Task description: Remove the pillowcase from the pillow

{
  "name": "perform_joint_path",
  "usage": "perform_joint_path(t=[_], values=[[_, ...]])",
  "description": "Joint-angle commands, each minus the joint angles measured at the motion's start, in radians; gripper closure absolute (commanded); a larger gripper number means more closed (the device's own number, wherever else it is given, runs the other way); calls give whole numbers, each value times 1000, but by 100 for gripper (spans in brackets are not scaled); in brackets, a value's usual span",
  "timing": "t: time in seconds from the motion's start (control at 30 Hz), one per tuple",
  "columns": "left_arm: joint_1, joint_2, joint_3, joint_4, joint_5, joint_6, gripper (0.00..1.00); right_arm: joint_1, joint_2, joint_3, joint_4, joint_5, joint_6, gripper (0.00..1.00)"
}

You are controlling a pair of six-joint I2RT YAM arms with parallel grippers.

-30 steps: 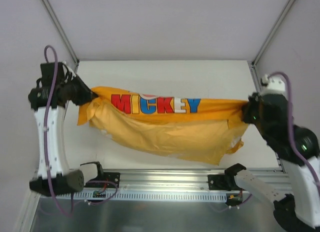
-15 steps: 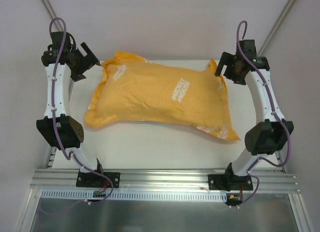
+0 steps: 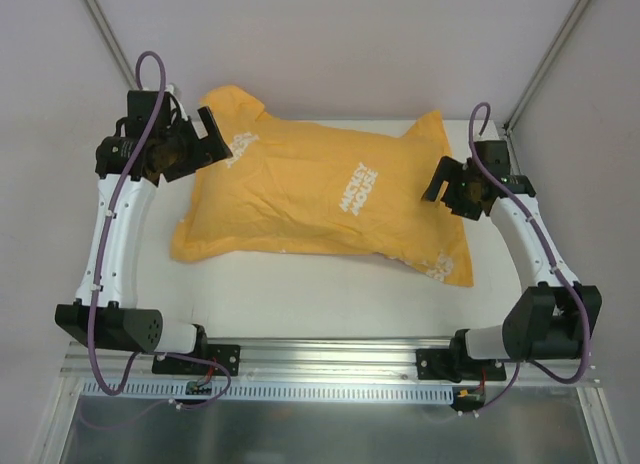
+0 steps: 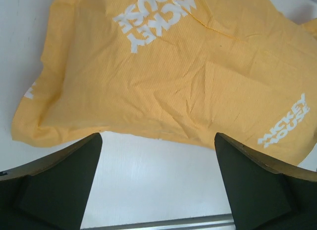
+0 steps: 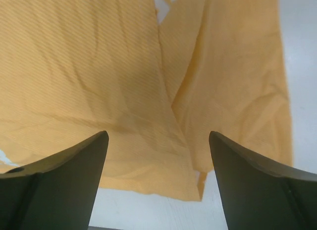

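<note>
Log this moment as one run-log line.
pillowcase: plump, flat on table, logo side up | left jaws: open, at left end | right jaws: open, at right end | pillow: not visible

The plump orange fabric pillowcase is a warm yellow-orange all over, with a fine woven ribbing that shows in the wrist views. Small white "MICKEY MOUSE" logos dot it: one at centre, one toward ten o'clock, one toward five o'clock. The flat table top beneath is plain white.
</note>
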Motion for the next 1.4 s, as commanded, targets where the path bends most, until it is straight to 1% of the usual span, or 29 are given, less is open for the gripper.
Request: perform_joint_path(t=[0.0, 0.03, 0.07, 0.1, 0.13, 0.17, 0.2, 0.23, 0.27, 0.3, 0.37, 0.4, 0.43, 0.47, 0.57, 0.63, 0.77, 0.8, 0.83, 0.87, 0.9, 0.93, 0.97, 1.07, 1.13, 1.23, 1.3, 1.33, 1.37], values=[[-25, -63, -67, -1, 21, -8, 1, 5, -12, -145, 174, -222, 64, 15], [-33, -72, -82, 1, 24, -10, 1, 10, -6, -145, 188, -233, 77, 23], [-45, -93, -111, 4, 29, -14, 1, 19, 4, -182, 202, -257, 96, 49], [-48, -104, -124, 7, 32, -23, 1, 31, 8, -196, 216, -271, 101, 64], [-51, -115, -140, 11, 36, -28, 1, 74, 8, -205, 229, -272, 106, 75], [-53, -124, -169, 13, 44, -31, 1, 106, 4, -210, 230, -250, 106, 92], [-57, -141, -182, 16, 49, -42, 1, 141, 1, -208, 228, -231, 106, 96], [-59, -147, -194, 22, 53, -45, 1, 221, -6, -204, 214, -213, 106, 99], [-60, -152, -211, 22, 56, -46, 1, 264, -13, -196, 213, -185, 110, 99], [-63, -164, -219, 24, 61, -49, 1, 348, -33, -196, 214, -177, 129, 99], [-74, -173, -233, 25, 62, -48, 1, 428, -61, -198, 237, -164, 152, 99], [-80, -180, -234, 24, 62, -45, 1, 497, -85, -196, 242, -158, 156, 96], [-83, -183, -236, 25, 62, -43, 1, 525, -96, -192, 239, -145, 157, 86], [-86, -187, -236, 25, 62, -39, 1, 545, -105, -185, 224, -125, 149, 56], [-97, -192, -237, 24, 62, -24, 1, 563, -160, -178, 173, -86, 120, 17], [-111, -193, -237, 25, 62, -19, 1, 559, -219, -172, 102, 17, 88, 9], [-155, -180, -236, 25, 39, -17, 1, 443, -329, -228, 75, 25, 104, 9], [-168, -175, -234, 25, 33, -17, 2, 371, -344, -259, 75, 16, 117, 11], [-181, -170, -228, 25, 27, -17, 2, 335, -364, -273, 76, -27, 132, 15], [-219, -158, -222, 25, 13, -17, 2, 274, -365, -283, 79, -56, 152, 17], [-246, -149, -216, 25, 4, -17, 3, 255, -362, -290, 93, -84, 160, 18], [-273, -131, -201, 25, -10, -17, 4, 243, -346, -297, 99, -129, 166, 21], [-339, -120, -193, 25, -42, -17, 4, 235, -337, -296, 120, -147, 182, 22], [-442, -75, -170, 24, -86, -22, 5, 235, -285, -290, 196, -216, 230, 26], [-462, -52, -162, 25, -86, -34, 5, 234, -250, -276, 228, -277, 255, 28], [-476, -43, -165, 27, -88, -43, 5, 237, -190, -280, 294, -331, 304, 38], [-479, -43, -167, 24, -88, -46, 5, 249, -158, -300, 354, -351, 334, 43], [-479, -45, -170, 27, -88, -49, 5, 255, -147, -305, 371, -355, 341, 47], [-478, -43, -171, 27, -89, -50, 5, 275, -138, -305, 381, -349, 342, 49]])
